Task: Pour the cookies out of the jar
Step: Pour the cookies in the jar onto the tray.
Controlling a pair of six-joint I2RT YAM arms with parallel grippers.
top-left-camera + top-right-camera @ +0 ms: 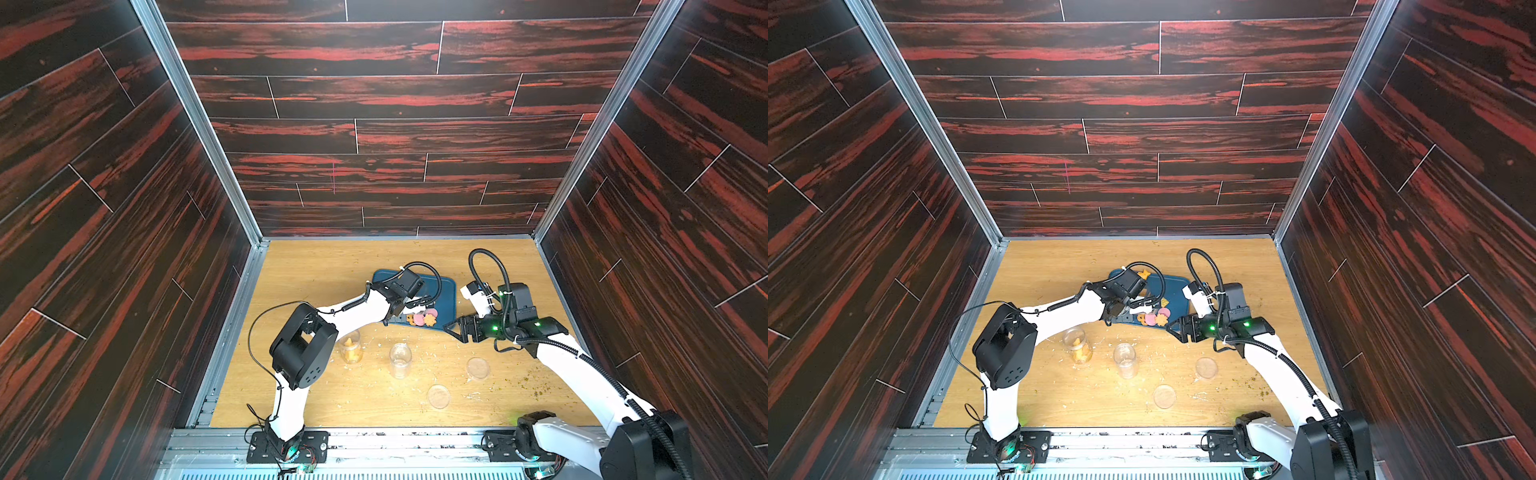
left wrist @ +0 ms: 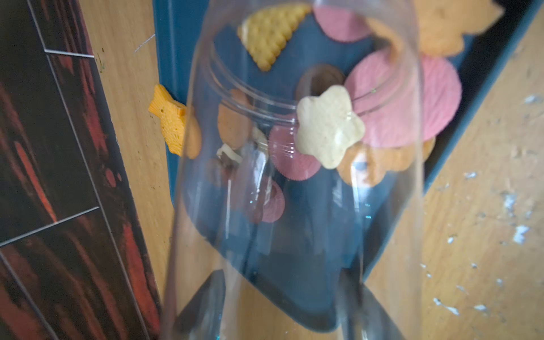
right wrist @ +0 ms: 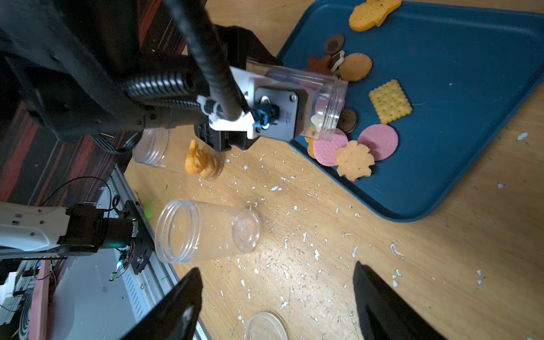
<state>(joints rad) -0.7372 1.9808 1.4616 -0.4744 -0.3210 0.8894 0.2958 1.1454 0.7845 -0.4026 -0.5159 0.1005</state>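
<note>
My left gripper (image 2: 287, 294) is shut on the clear jar (image 2: 294, 206), which is tilted mouth-down over the blue tray (image 2: 176, 44). A pale star cookie (image 2: 329, 126) and a pink one sit at the jar's mouth (image 3: 329, 109). Several cookies (image 3: 353, 159) lie on the tray (image 3: 456, 132) below the mouth: pink rounds, an orange flower, a yellow square, brown rounds. In both top views the cookies (image 1: 424, 318) (image 1: 1156, 318) show beside the left gripper (image 1: 409, 309). My right gripper (image 1: 451, 328) (image 3: 276, 268) hangs open and empty by the tray's near corner.
A jar holding orange cookies (image 1: 351, 349) and an empty clear jar (image 1: 400, 359) stand on the wooden table in front of the tray. Two clear lids (image 1: 478, 368) (image 1: 438, 395) lie nearer the front. An orange fish-shaped cookie (image 1: 1144, 274) rests at the tray's far rim. Pale crumbs litter the table.
</note>
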